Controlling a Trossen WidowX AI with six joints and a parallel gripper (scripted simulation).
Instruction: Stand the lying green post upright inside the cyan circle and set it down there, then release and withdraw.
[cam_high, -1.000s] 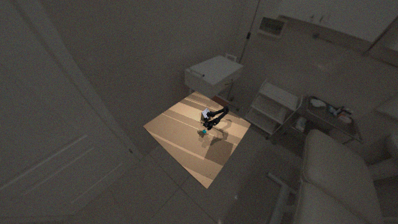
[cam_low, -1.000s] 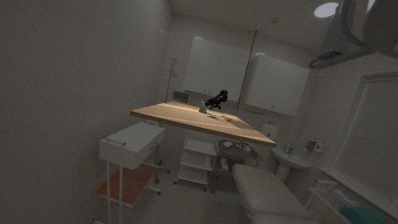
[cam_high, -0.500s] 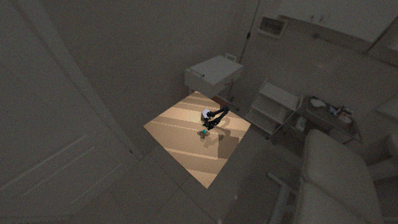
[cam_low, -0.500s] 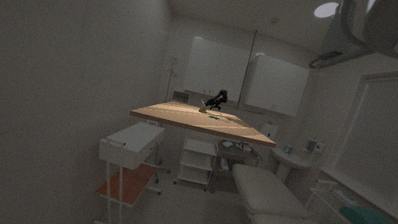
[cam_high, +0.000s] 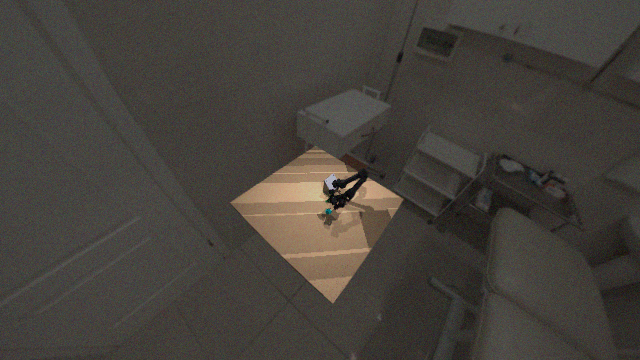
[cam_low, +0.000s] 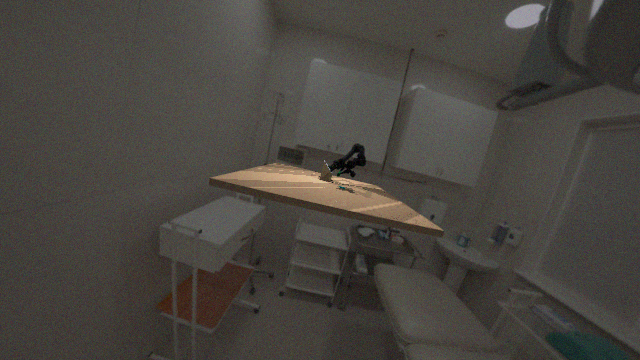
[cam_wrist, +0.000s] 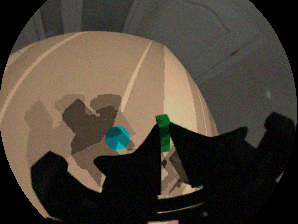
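- Wrist view: the black parallel-jaw gripper (cam_wrist: 161, 163) fills the lower half of the picture, its two dark fingers standing narrow and clamped on the slim green post (cam_wrist: 162, 135).
- The green post rises from between the fingers and its free end shows above them, tilted a little from the gripper's line; the lower part is hidden by the fingers.
- The small cyan circle (cam_wrist: 117, 139) lies on the tan wooden table top (cam_wrist: 60, 70), just left of the post in this view and apart from it.
- A dark grey, cross-shaped shadow (cam_wrist: 83, 124) falls on the table top beside the cyan circle and touches its upper left edge.
- Top view: the black six-joint arm (cam_high: 350, 184) reaches over the middle of the table top (cam_high: 300, 240) from its white base block (cam_high: 330, 181).
- The gripper (cam_high: 334, 202) hangs just above and to the right of the cyan circle (cam_high: 328, 211); the post shows only as a tiny green fleck at the gripper, too small to judge its tilt.
- Exterior view: the arm (cam_low: 350, 161) bends down toward the table top (cam_low: 310, 195), with a green fleck under the gripper and the cyan circle (cam_low: 343, 188) lower on the wood, near but apart.
- The post is not over the circle.
- A white cabinet on legs (cam_low: 212, 232) stands beside the table.
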